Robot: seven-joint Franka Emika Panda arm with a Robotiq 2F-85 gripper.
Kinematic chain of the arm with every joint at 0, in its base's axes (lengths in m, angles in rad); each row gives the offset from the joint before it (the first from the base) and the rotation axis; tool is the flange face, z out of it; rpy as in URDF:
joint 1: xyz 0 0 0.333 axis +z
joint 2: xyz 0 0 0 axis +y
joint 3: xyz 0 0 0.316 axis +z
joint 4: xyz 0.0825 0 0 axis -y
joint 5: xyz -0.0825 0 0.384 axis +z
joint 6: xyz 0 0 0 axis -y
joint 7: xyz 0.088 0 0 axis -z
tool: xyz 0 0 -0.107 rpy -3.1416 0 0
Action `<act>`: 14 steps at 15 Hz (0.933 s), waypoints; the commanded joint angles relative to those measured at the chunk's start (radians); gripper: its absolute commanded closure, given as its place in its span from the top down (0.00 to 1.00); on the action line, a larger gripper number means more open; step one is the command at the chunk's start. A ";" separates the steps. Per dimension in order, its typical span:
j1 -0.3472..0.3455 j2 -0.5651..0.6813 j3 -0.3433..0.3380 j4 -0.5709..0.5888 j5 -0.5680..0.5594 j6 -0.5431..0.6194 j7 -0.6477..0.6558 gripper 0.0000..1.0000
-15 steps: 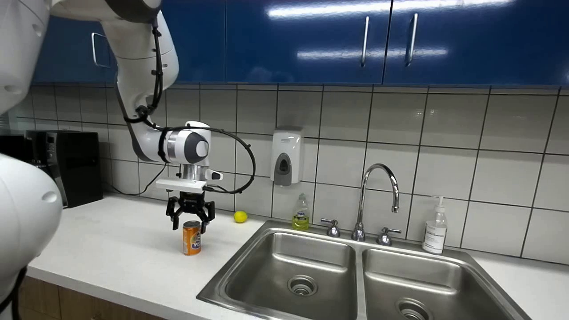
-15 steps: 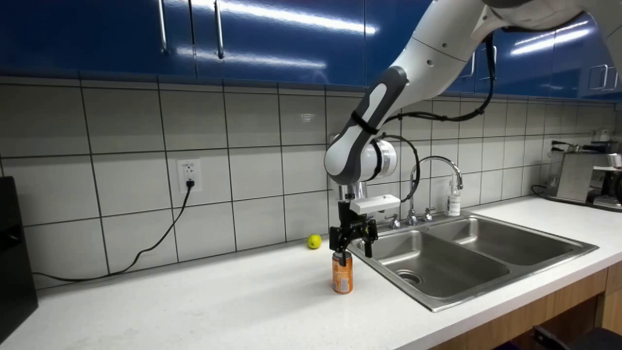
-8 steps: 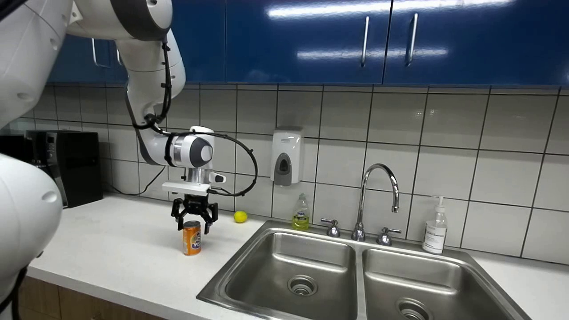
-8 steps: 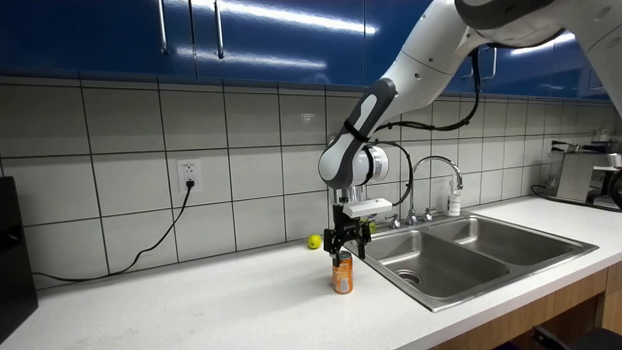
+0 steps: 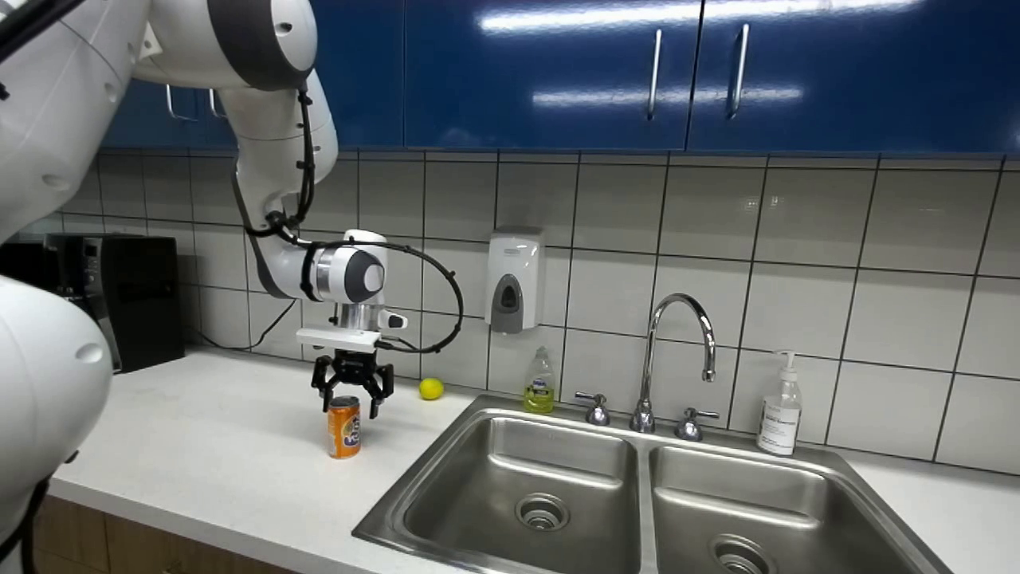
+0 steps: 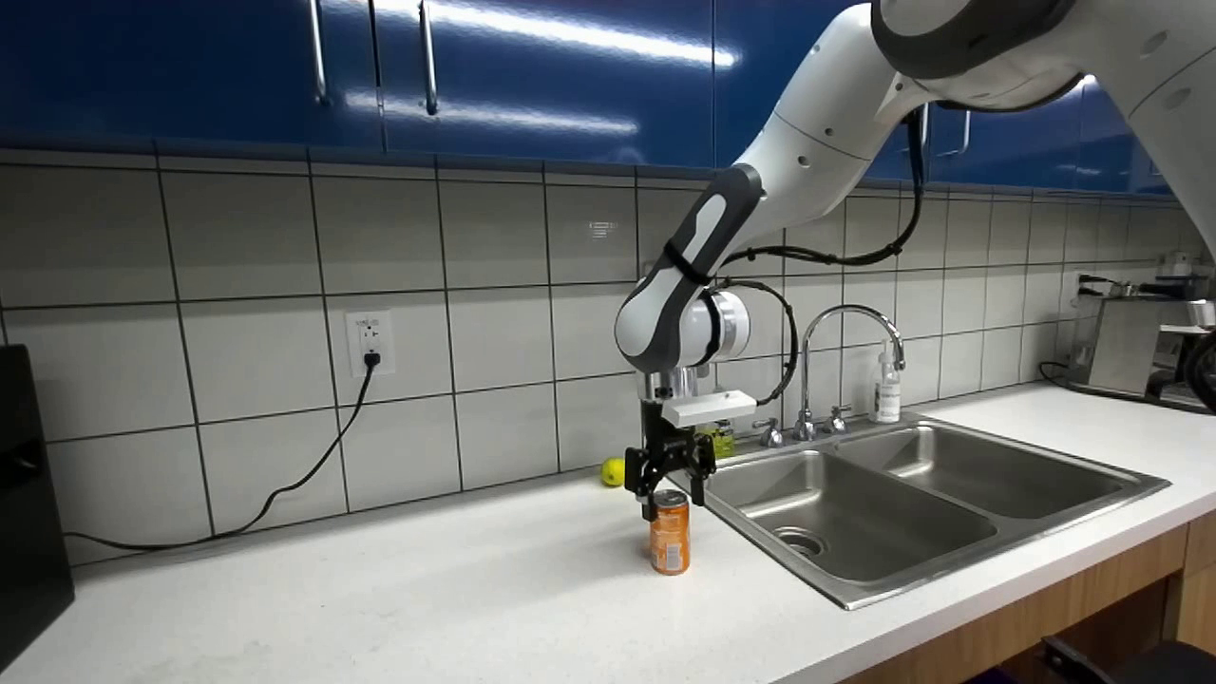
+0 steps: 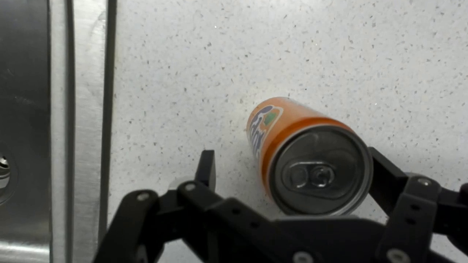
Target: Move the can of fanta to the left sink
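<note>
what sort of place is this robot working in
Probably a kitchen or office break room: a double stainless steel sink set in the counter, blue cabinets above, and what looks like a coffee machine farther along. The pictures don't settle which.

In an exterior view, the can of fanta (image 5: 344,430) stands on the table (image 5: 199,454), left of the left sink (image 5: 518,470), with the fruit (image 5: 431,388) at its right rear.
</note>
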 commanded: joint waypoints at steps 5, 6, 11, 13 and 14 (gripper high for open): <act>0.019 0.033 -0.017 0.059 -0.044 -0.058 0.047 0.65; 0.021 0.036 -0.018 0.064 -0.047 -0.068 0.052 0.58; 0.048 0.048 -0.041 0.089 -0.093 -0.126 0.119 0.38; 0.047 0.050 -0.042 0.100 -0.087 -0.149 0.134 0.38; 0.045 0.044 -0.040 0.102 -0.080 -0.159 0.139 0.38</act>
